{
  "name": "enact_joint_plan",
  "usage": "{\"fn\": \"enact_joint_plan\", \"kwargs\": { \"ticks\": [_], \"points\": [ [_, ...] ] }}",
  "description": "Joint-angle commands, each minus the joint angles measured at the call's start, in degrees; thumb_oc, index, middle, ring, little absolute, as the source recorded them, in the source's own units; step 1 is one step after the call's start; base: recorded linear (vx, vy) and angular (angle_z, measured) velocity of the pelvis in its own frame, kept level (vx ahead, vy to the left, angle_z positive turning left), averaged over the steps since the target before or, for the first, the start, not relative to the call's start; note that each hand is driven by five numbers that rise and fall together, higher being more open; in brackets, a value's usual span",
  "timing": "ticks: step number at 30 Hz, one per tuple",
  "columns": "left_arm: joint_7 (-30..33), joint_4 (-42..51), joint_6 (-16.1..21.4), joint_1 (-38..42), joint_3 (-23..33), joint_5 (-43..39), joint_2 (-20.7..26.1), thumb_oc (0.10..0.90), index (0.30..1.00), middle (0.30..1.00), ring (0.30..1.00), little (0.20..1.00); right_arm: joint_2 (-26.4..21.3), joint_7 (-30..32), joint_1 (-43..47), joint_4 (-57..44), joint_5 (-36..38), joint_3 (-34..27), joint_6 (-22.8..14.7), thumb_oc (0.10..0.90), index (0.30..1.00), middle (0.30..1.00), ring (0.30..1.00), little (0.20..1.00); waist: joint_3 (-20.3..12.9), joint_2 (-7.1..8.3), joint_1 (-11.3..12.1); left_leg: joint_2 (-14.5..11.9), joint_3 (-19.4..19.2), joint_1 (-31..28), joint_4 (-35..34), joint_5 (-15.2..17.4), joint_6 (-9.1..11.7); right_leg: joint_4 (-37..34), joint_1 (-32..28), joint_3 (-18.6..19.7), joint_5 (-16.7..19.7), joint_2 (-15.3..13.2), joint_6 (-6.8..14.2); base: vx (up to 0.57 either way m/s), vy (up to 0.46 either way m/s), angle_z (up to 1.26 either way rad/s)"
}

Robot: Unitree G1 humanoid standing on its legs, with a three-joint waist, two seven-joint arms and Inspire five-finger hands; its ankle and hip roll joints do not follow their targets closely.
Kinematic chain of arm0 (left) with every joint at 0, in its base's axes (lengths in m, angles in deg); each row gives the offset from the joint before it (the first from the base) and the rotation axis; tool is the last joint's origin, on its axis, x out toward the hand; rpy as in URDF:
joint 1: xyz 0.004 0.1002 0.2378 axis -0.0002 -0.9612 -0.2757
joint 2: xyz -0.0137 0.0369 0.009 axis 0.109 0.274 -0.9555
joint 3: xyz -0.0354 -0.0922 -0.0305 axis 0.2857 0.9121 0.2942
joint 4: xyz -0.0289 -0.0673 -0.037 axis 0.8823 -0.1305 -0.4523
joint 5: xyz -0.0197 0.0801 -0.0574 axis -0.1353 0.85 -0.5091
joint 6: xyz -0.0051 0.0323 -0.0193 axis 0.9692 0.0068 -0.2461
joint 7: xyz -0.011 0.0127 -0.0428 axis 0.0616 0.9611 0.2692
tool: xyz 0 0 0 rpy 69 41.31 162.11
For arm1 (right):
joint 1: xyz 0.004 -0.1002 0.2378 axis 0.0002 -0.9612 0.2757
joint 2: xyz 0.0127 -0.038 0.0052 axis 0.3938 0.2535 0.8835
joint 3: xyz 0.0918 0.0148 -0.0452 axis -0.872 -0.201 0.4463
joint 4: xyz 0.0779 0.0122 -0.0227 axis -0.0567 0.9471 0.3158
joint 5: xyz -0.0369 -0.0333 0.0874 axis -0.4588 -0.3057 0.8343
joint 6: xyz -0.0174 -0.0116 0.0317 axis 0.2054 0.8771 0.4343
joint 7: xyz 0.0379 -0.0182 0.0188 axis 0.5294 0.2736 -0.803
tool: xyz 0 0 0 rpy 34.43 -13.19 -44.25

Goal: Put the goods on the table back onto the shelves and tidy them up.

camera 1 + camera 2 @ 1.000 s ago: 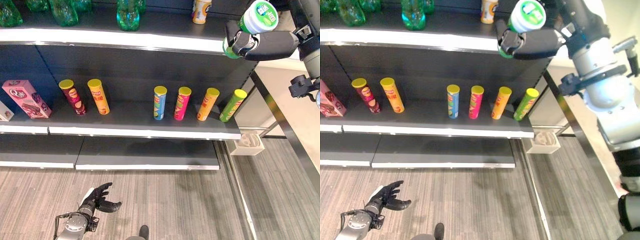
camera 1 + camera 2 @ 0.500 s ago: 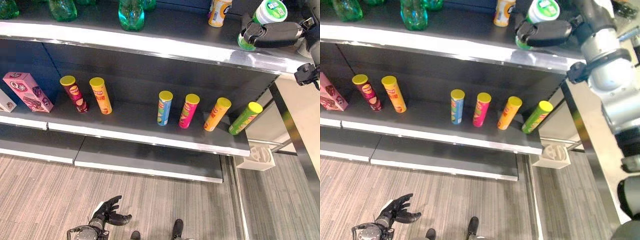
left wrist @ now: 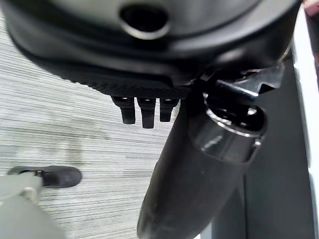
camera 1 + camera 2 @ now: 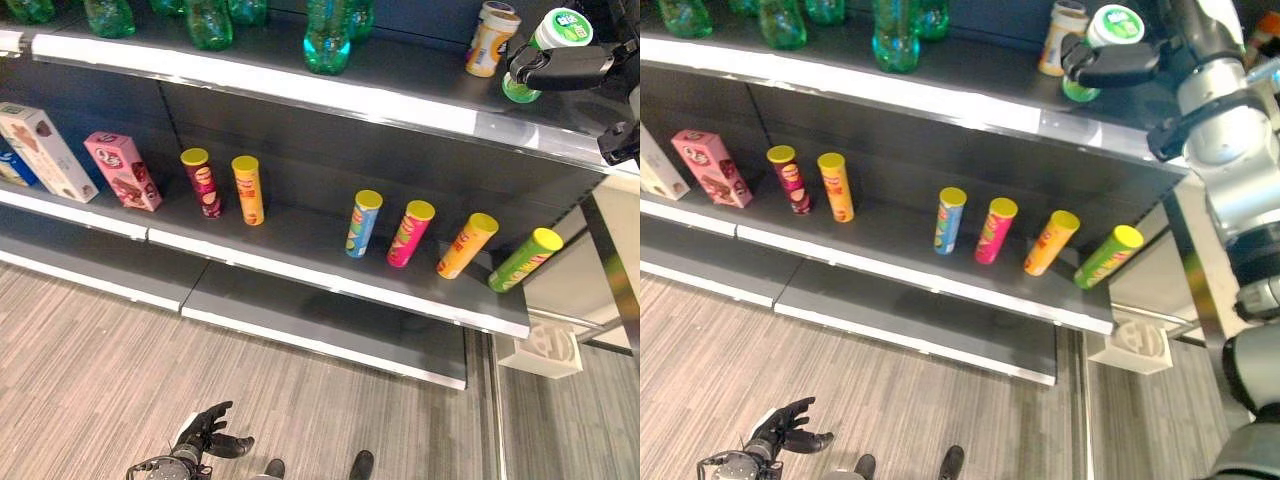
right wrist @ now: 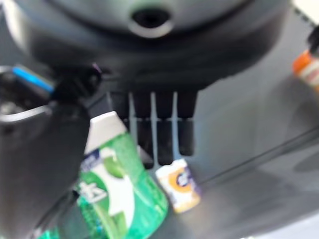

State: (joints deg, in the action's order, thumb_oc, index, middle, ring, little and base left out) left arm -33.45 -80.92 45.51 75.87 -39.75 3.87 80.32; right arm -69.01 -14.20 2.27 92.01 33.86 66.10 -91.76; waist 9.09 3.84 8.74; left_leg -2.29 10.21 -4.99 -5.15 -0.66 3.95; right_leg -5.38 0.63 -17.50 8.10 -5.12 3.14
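While the right hand (image 4: 1110,66) grips the green tub (image 4: 1102,38) by its sides over the top shelf (image 4: 420,100) beside a yellow jar (image 4: 491,40), it looks light, rigid, slick plastic; left hand (image 4: 205,440) hangs low, fingers relaxed, empty.
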Motion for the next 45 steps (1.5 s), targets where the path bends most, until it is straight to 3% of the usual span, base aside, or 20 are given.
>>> {"fn": "enact_joint_plan", "kwargs": {
  "ticks": [1,7,26,28,29,30,45],
  "points": [
    [0.98,1.66,2.41,2.47,-2.42,-1.19,4.33,0.800,0.900,0.900,0.900,0.900,-0.63,2.27,11.78,3.51,1.51,2.43,-1.62,0.400,0.300,0.300,0.300,0.300,-4.80,3.06,0.79,-1.78,-4.13,2.41,0.15,0.30,3.69,0.38,-5.82,-1.55,-5.24,-3.07,6.57,0.00,-0.015,0.14],
    [1.25,2.63,2.67,2.75,-2.76,-1.90,4.44,0.800,0.900,0.900,0.900,0.900,-0.02,1.52,14.80,7.21,1.00,5.91,-1.14,0.400,0.300,0.300,0.300,0.300,-4.61,3.31,1.06,-1.71,-3.47,2.95,0.15,0.20,3.92,0.38,-6.03,-2.61,-5.49,-3.15,6.52,0.01,-0.019,0.14],
    [1.76,2.85,2.82,3.48,-3.48,-3.31,4.25,0.800,0.900,0.900,0.900,0.900,4.34,1.85,19.41,18.60,-1.39,8.50,0.80,0.400,0.300,0.300,0.300,0.300,-4.03,3.14,1.92,-1.88,-1.35,4.91,0.15,-0.61,4.76,0.38,-6.34,-5.41,-6.34,-3.06,6.23,0.01,-0.021,0.10],
    [1.82,2.77,2.90,3.62,-3.49,-3.32,4.31,0.800,0.900,0.900,0.900,0.900,4.88,1.50,19.94,19.16,-2.06,9.31,0.96,0.620,0.629,0.629,0.629,0.629,-4.04,3.25,1.80,-1.99,-1.61,4.64,0.15,-0.43,4.70,0.38,-6.39,-5.14,-6.46,-3.00,6.18,0.00,0.000,0.00],
    [1.87,2.79,2.91,3.61,-3.49,-3.34,4.29,0.800,0.900,0.900,0.900,0.900,5.03,1.59,20.13,19.45,-2.36,9.57,0.99,0.764,0.846,0.846,0.846,0.846,-4.06,3.28,1.78,-1.99,-1.70,4.57,0.15,-0.37,4.67,0.38,-6.41,-5.09,-6.49,-2.98,6.16,0.00,0.000,0.00],
    [1.95,2.88,2.98,3.68,-3.50,-3.29,4.28,0.800,0.900,0.900,0.900,0.900,5.19,1.72,20.76,20.06,-3.57,10.37,1.23,0.800,0.900,0.900,0.900,0.900,-4.14,3.40,1.61,-2.03,-1.90,4.38,0.15,-0.18,4.61,0.38,-6.46,-4.98,-6.55,-2.93,6.14,0.00,0.000,0.00],
    [2.60,2.56,3.07,3.70,-3.06,-2.53,3.94,0.800,0.900,0.900,0.900,0.900,4.72,3.51,22.95,21.12,-8.95,12.57,2.11,0.800,0.900,0.900,0.900,0.900,-4.24,3.03,0.21,-2.21,-3.13,3.71,0.15,0.52,4.36,0.38,-6.36,-3.87,-6.51,-3.01,6.26,0.00,0.000,-0.02]
  ]
}}
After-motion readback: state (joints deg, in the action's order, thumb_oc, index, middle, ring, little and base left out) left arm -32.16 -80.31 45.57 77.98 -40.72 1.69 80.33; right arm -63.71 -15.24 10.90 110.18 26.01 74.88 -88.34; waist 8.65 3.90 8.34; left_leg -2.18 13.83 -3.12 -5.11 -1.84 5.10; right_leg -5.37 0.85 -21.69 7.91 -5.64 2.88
